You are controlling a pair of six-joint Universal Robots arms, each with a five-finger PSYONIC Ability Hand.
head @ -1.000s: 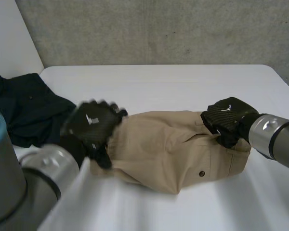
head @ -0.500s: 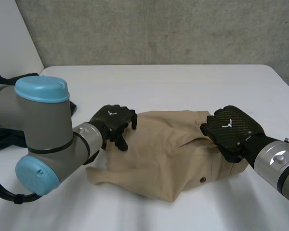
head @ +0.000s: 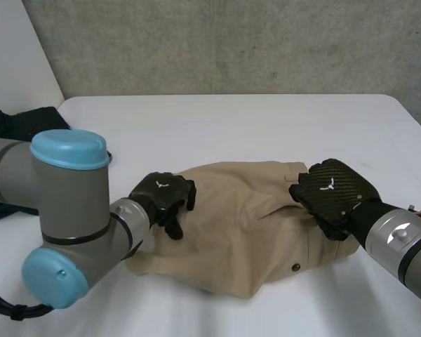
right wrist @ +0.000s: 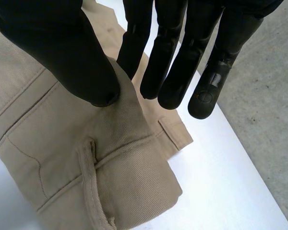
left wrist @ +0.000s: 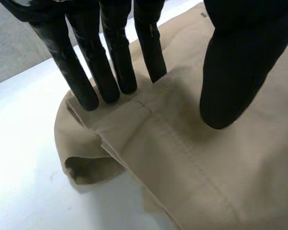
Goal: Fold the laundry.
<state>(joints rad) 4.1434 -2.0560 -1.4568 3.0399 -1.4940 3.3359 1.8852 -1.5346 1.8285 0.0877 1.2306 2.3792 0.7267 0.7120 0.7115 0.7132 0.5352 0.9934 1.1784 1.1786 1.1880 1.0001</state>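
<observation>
One pair of tan trousers (head: 245,217) lies crumpled across the near middle of the smooth white table (head: 266,126). It is woven twill with stitched seams, and one small dark button (head: 295,266) shows near its front edge. One dark garment (head: 28,119) is heaped at the table's far left corner, well apart from the trousers.

My left hand (head: 161,196) rests on the trousers' left end. Its straight fingers (left wrist: 110,62) press their tips along a folded hem, the thumb (left wrist: 230,81) sits down on the cloth apart from them, and nothing is gripped.

My right hand (head: 330,189) is on the waist end. Its thumb (right wrist: 72,52) and nearest finger pinch a raised ridge of cloth while the other fingers stay straight. One belt loop (right wrist: 89,177) lies just below the thumb.
</observation>
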